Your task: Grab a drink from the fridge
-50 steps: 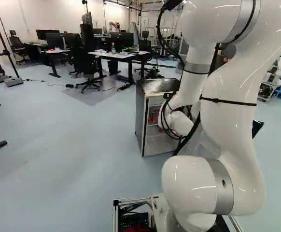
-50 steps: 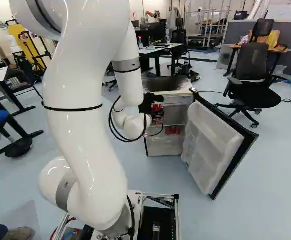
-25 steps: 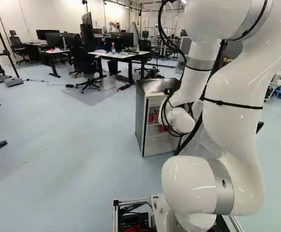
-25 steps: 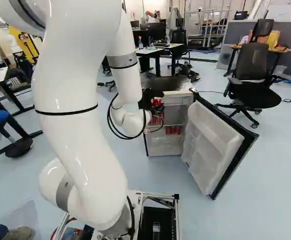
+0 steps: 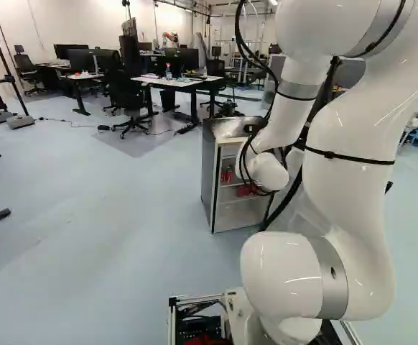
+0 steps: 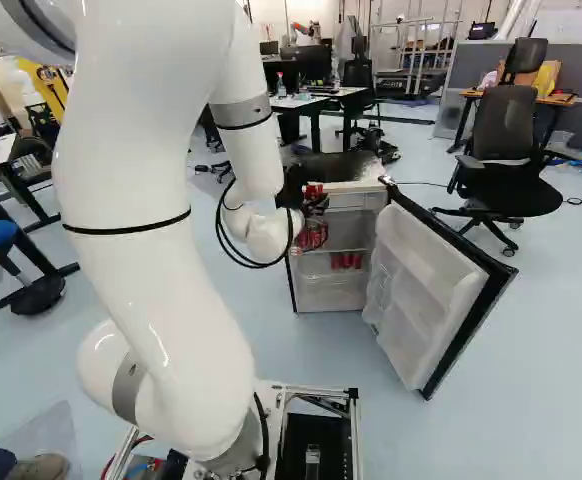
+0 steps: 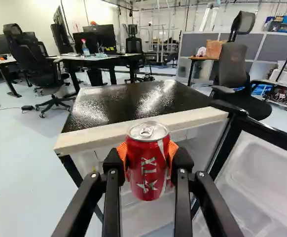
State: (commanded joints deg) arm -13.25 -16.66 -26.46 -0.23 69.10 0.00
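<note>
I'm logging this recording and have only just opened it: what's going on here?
A white robot arm is getting a drink from a small fridge. Its black gripper holds a red soda can upright between its orange pads, just in front of the fridge's top front edge. The fridge door stands wide open, and more red cans sit on a shelf inside. The grab itself looks achieved.

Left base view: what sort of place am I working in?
Probably a robotics lab: desks with monitors, a black office chair and a white robot arm point to it.
</note>
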